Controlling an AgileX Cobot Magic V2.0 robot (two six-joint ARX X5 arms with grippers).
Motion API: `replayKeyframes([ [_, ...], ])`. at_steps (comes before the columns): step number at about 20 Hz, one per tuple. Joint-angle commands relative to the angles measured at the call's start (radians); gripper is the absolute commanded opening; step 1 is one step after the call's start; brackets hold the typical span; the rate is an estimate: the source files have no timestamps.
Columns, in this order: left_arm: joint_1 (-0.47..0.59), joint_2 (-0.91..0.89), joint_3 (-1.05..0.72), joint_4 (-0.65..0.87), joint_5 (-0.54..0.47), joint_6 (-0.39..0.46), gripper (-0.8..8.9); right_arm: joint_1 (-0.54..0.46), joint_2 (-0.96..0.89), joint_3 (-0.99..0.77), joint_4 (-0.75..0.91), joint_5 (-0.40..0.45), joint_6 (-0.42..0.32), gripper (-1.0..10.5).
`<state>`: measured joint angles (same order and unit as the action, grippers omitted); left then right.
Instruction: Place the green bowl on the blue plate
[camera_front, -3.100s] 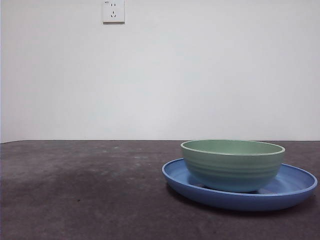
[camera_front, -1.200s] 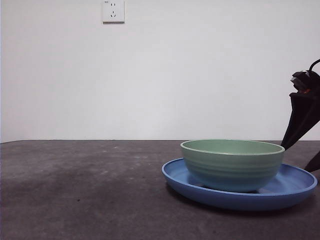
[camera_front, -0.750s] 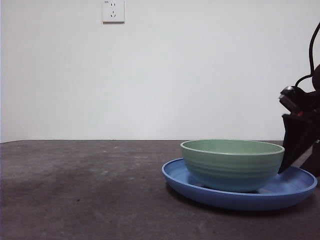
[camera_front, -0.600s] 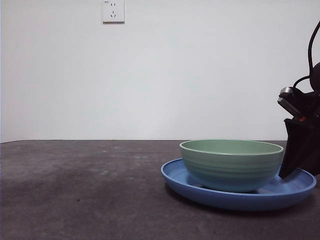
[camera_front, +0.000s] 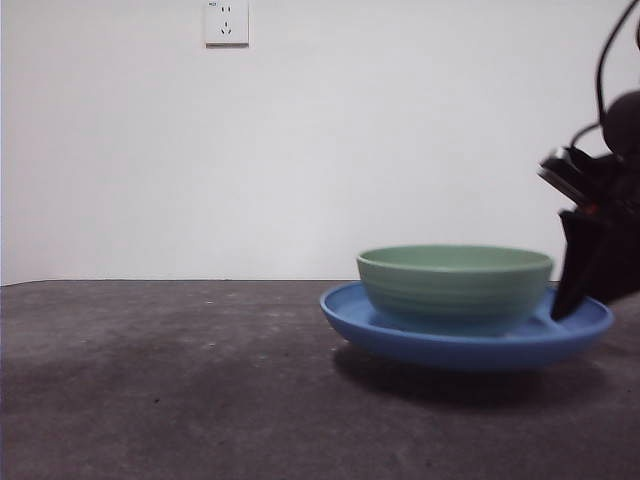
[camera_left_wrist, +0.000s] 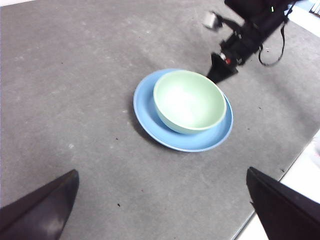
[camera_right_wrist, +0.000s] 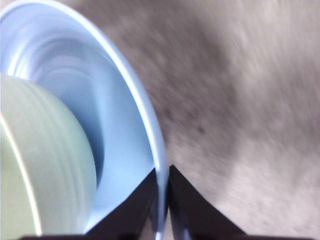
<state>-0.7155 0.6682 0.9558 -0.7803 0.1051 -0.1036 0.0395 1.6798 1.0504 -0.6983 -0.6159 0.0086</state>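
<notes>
On the wall, up and well to the left of the blue plate (camera_front: 400, 345), sits a white power socket (camera_front: 227, 22). Below it the dark grey table (camera_front: 150, 380) runs across to the plate, which casts a shadow on the surface beneath it; in the front view the plate looks clear of the table, its right side slightly lower than its left.

The green bowl (camera_front: 455, 285) stands upright inside the plate, a little toward the plate's left, with bare blue floor showing between the bowl and the plate's right rim. The left wrist view shows the same nesting from above: green bowl (camera_left_wrist: 189, 100) within the blue plate (camera_left_wrist: 150, 120), on the table (camera_left_wrist: 75, 75).

At the plate's right rim the right gripper (camera_front: 572, 300) comes down dark and slanted. Its wrist view shows the two black jaws pressed together on the thin rim of the blue plate (camera_right_wrist: 125, 75), one inside and one outside, right gripper (camera_right_wrist: 161, 187) pinching it, the green bowl (camera_right_wrist: 45, 165) close alongside.

The left gripper (camera_left_wrist: 160, 207) hangs high, well apart from the plate, its jaws spread wide and holding nothing.
</notes>
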Motion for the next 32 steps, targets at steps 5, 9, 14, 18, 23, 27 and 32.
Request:
replayKeyframes([
  [5, -0.005, 0.004, 0.01, 0.011, 0.003, -0.006, 6.57, 0.161, 0.007, 0.1, 0.039, 0.023, 0.152, 0.1],
  [9, -0.005, 0.004, 0.01, 0.011, 0.003, -0.006, 6.57, 0.277, 0.032, 0.1, 0.13, 0.04, 0.241, 0.1],
  [14, -0.005, 0.004, 0.01, 0.011, 0.003, -0.006, 6.57, 0.346, 0.097, 0.101, 0.166, 0.075, 0.265, 0.1],
  [18, -0.005, 0.004, 0.01, 0.011, 0.003, -0.006, 6.57, 0.351, 0.137, 0.101, 0.19, 0.077, 0.273, 0.1],
  [23, -0.005, 0.004, 0.01, 0.011, 0.003, -0.006, 6.57, 0.351, 0.174, 0.101, 0.19, 0.09, 0.275, 0.1],
  [27, -0.005, 0.004, 0.01, 0.011, 0.003, -0.006, 6.57, 0.351, 0.176, 0.101, 0.194, 0.091, 0.27, 0.1],
  [32, -0.005, 0.004, 0.01, 0.011, 0.003, -0.006, 6.57, 0.342, 0.145, 0.109, 0.191, 0.094, 0.265, 1.5],
])
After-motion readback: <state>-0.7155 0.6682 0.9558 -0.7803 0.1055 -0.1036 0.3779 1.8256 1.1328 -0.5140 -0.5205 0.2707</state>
